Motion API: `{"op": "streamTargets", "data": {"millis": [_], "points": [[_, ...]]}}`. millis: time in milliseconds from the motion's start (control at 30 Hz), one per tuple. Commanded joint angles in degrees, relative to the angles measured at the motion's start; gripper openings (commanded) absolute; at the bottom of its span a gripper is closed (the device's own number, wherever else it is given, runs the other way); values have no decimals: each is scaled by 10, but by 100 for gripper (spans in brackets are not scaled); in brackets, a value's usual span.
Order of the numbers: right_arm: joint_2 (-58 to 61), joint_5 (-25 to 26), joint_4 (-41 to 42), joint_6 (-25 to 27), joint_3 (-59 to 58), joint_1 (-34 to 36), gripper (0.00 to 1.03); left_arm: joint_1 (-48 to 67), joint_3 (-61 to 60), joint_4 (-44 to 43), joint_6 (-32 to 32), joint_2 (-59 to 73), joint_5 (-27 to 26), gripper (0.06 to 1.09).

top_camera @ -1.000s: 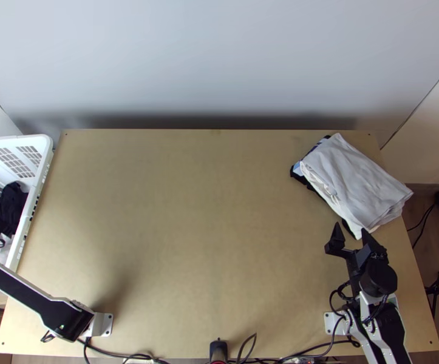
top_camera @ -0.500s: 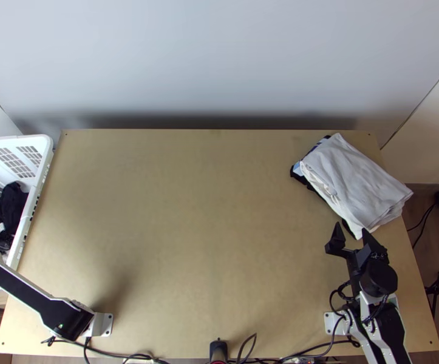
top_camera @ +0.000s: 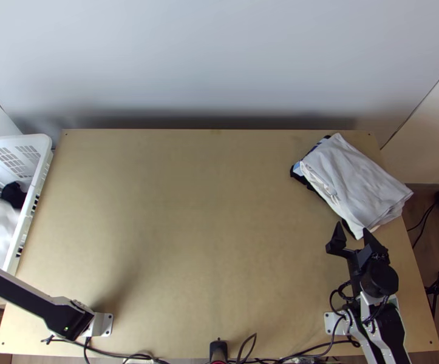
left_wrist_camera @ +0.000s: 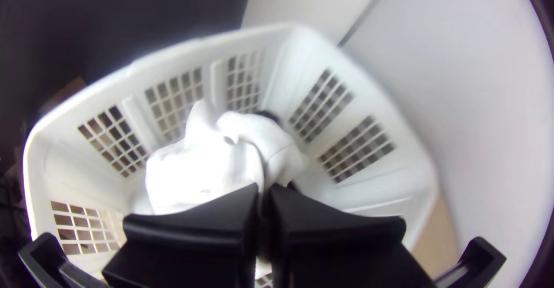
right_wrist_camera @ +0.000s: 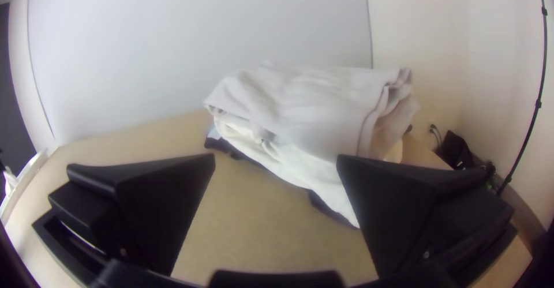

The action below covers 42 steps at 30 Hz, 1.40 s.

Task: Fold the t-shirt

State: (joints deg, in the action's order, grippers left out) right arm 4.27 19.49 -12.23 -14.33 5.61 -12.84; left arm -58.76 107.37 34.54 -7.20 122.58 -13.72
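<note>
Your left gripper (left_wrist_camera: 264, 194) has its fingers together on the bunched white t-shirt (left_wrist_camera: 199, 169), at the basket (left_wrist_camera: 398, 106); you seem to grip it there to lift it out in one go. You have the folded stack (top_camera: 359, 182) at the counter's (top_camera: 195, 212) far right corner, likely to leave the middle for spreading. Your right gripper (right_wrist_camera: 276, 158) waits beside that stack, fingers apart, presumably ready for a second hold.
</note>
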Motion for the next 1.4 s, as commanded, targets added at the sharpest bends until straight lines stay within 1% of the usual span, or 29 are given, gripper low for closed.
{"op": "streamTargets", "data": {"millis": [0,67,133,300,400,533,667,733,833,967,1033,1200,1367], "points": [[-7,0,0,-1,0,2,98,37,-13,21,-77,-251,-122,9],[-12,0,0,-1,0,3,98,62,-16,37,-85,-297,-155,9],[-16,0,0,-1,0,3,98,96,-35,56,-85,-346,-176,9],[-42,0,0,-1,0,0,98,215,-130,55,-90,-472,-179,9],[-42,0,0,2,0,-2,98,303,-185,54,-108,-523,-179,9],[-43,-1,5,9,1,-14,98,455,-266,36,-119,-585,-163,9],[-43,-18,19,27,17,-25,98,627,-328,-6,-129,-619,-113,9],[-41,-25,23,34,27,-30,98,705,-346,-29,-142,-619,-84,9],[-23,-27,25,47,52,-44,98,805,-376,-63,-163,-606,-57,9],[29,-32,26,54,107,-71,98,928,-410,-118,-171,-570,-9,9],[65,-37,28,54,137,-83,98,972,-425,-147,-171,-544,4,9],[196,-45,21,54,240,-120,98,1036,-442,-201,-171,-464,11,9],[332,-49,19,42,346,-137,98,1082,-444,-255,-171,-365,11,9]]}}
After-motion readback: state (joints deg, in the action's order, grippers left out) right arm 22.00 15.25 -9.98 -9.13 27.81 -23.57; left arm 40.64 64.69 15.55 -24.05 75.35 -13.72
